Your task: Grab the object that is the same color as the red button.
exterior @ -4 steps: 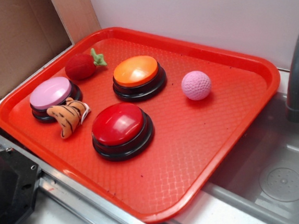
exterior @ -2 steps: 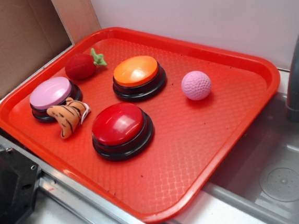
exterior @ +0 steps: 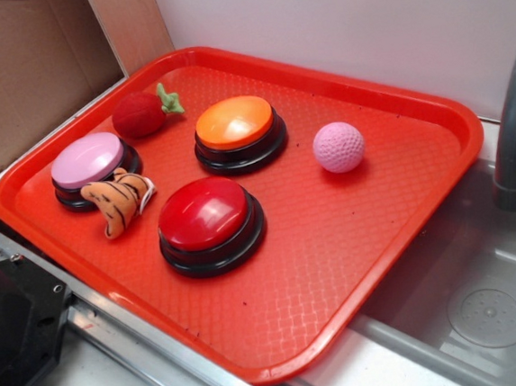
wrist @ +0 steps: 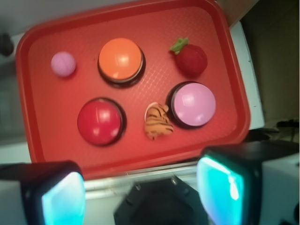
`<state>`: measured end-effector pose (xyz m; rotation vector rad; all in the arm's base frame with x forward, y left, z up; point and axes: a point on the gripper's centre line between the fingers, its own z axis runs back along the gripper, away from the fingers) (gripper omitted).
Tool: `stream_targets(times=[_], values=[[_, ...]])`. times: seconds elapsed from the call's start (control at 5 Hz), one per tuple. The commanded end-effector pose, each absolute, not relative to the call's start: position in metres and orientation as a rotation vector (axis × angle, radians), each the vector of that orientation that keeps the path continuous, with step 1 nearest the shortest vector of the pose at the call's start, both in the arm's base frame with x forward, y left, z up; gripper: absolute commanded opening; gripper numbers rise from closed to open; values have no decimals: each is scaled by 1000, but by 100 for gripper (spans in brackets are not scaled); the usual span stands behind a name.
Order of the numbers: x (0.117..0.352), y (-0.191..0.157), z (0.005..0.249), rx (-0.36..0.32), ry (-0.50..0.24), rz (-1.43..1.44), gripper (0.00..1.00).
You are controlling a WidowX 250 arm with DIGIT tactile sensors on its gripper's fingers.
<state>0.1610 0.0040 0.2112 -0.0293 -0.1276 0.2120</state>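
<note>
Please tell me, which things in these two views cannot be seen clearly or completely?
- Exterior view: the gripper is not in frame at all.
- Wrist view: the gripper is blurred and its fingers are cut by the bottom edge.
- Exterior view: the faucet is cut by the right edge.
- Both views: the undersides of the red plush fruit and the red button are hidden, resting on the tray.

Wrist view, bottom of the frame: two blocky black fingers (wrist: 63, 197), each with a glowing cyan pad on its inner face, set wide apart at lower left and lower right. Between them sits a dark, angular fixture by the metal rail.
</note>
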Motion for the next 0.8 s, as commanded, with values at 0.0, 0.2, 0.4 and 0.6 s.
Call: stream_targets(times=[0.0,0.2,0.4,0.6], values=[[203,47,175,-8,-236,493,100],[224,69,146,48,-280,621,100],[243,99,112,86,-285,724,100],[253,108,85,110,-283,779,100]])
